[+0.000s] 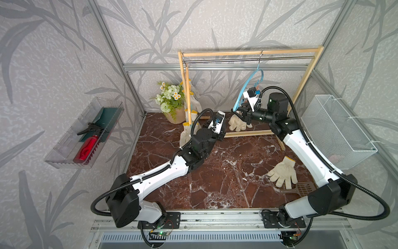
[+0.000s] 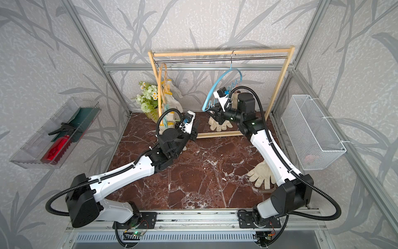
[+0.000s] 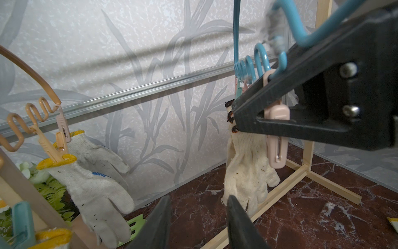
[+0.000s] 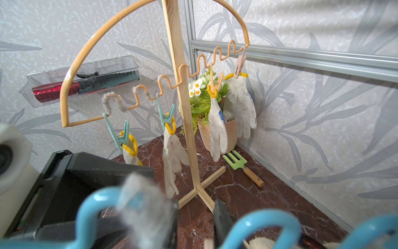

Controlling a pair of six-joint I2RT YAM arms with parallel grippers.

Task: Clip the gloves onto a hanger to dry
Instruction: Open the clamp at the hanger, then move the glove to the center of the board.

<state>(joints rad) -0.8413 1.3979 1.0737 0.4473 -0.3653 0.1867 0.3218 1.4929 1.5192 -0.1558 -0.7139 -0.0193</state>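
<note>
Right gripper [image 3: 235, 117] clamped on pink clip [image 3: 276, 151] under blue hanger [image 3: 237, 32]; glove [image 3: 245, 172] hung just beside. Left gripper [image 3: 200, 222] half-open, empty. Judged: squeeze fully, then seat cuff deep.

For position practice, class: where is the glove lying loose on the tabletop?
In both top views the loose glove lies flat on the marble table, front right, beside the right arm, next to a brown scoop.
</note>
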